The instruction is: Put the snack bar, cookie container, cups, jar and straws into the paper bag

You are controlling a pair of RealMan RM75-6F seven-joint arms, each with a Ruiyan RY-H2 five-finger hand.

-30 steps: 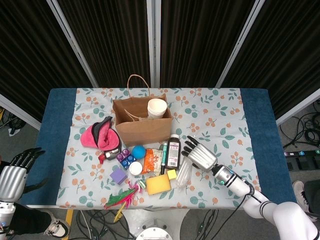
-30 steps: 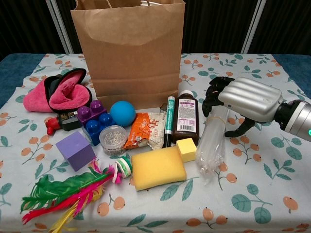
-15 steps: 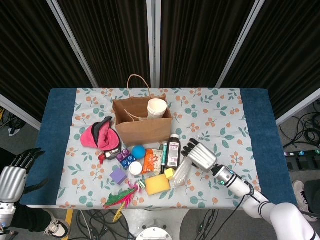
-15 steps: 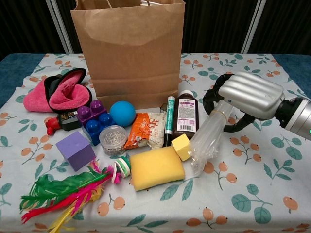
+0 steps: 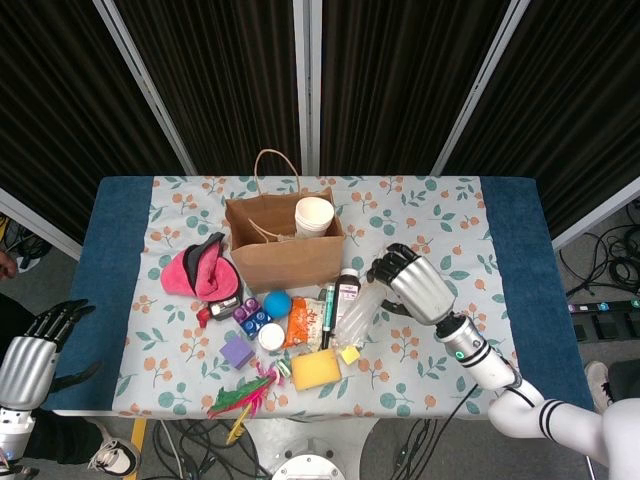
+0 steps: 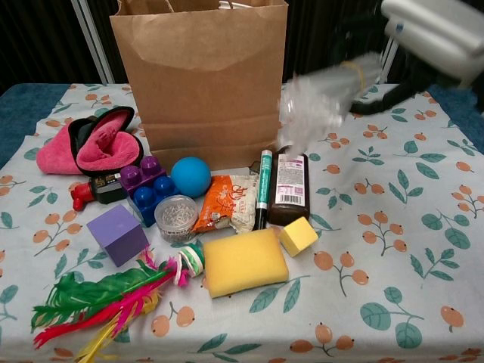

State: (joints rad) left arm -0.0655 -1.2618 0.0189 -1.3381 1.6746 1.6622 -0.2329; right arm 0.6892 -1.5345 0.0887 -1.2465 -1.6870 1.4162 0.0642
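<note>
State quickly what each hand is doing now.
Left hand: open, holding nothing.
Right hand: holding the straws, lifted off the table.

counting what is on the table

we are seeing one paper bag, one bundle of straws, one stack of cups, one brown bottle, one blue ball, one yellow sponge, one small yellow cube, one purple cube and two robot hands.

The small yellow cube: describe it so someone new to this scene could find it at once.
Start at the brown paper bag standing at the back of the table. Come forward past the dark bottle lying in front of it to the big yellow sponge. The small yellow cube sits just right of that sponge: same colour, much smaller, and blocky rather than flat.
</note>
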